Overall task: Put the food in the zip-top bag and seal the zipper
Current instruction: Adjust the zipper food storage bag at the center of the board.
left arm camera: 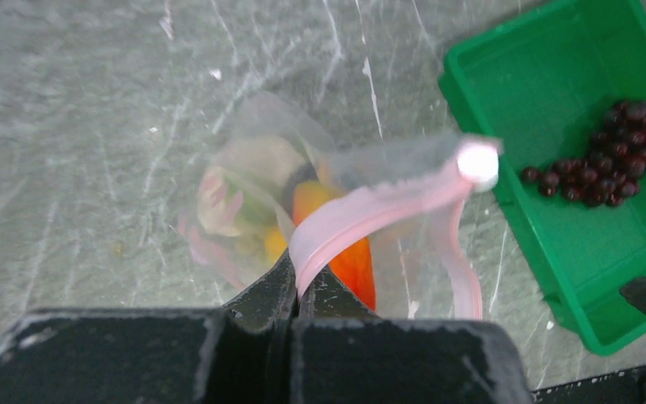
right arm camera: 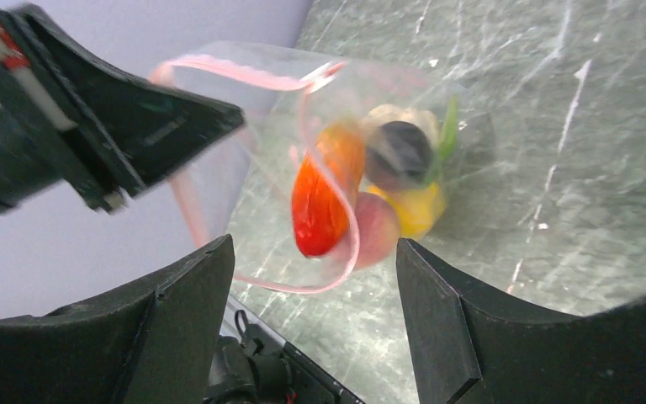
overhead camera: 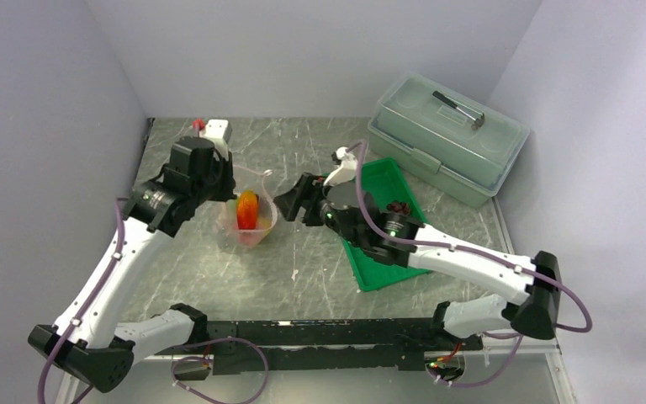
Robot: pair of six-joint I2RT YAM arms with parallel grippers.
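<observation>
The clear zip-top bag (overhead camera: 248, 220) hangs in the air from my left gripper with its mouth open. Inside it are a red-orange fruit (right arm camera: 320, 198), a dark purple ball (right arm camera: 397, 151), a yellow-orange fruit (right arm camera: 416, 209), a pink peach (right arm camera: 376, 231) and a white-and-green vegetable (right arm camera: 425, 118). My left gripper (left arm camera: 303, 282) is shut on the pink zipper (left arm camera: 370, 210) and holds the bag's mouth edge up. My right gripper (right arm camera: 315, 286) is open and empty, just right of the bag and facing it (overhead camera: 290, 204). The dark grape bunch (left arm camera: 614, 156) lies in the green tray (left arm camera: 547, 76).
The green tray (overhead camera: 383, 269) sits under my right arm. A pale green lidded box (overhead camera: 446, 135) stands at the back right. Walls close the left and back sides.
</observation>
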